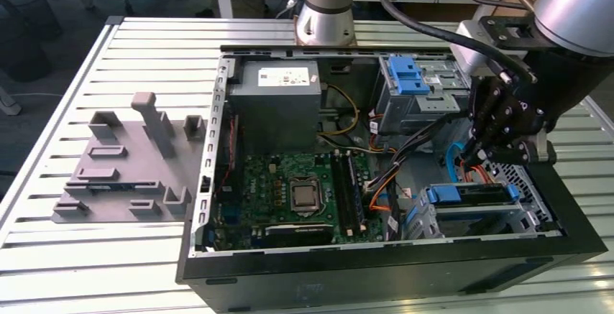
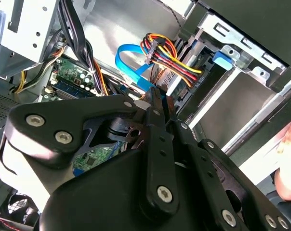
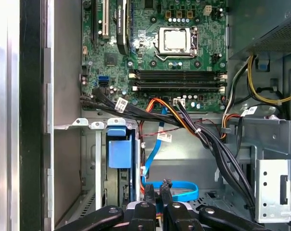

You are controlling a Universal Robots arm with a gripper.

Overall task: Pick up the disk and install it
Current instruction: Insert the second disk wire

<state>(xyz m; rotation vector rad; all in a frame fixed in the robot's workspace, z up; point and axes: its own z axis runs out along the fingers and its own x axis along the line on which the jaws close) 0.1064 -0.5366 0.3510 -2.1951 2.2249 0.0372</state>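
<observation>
The open computer case [image 1: 384,256] lies on the slatted tabletop [image 1: 57,256], with free room above it. The disk [image 1: 470,194] sits in the bay by the case's near wall, just below the end effector [image 1: 494,157]. The end effector's fingers [image 3: 156,192] are almost closed, over a blue cable [image 3: 177,190].

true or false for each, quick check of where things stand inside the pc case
1. The gripper hangs inside the open computer case, near the exterior view's right. True.
2. The disk lies on the slatted table outside the case. False: it sits in the drive cage inside the case.
3. The grey fixture stands on the table at the exterior view's left. True.
4. The processor socket is covered by a fan. False: it is bare.
5. A blue flat cable lies close to the fingertips in the first wrist view. True.
</observation>
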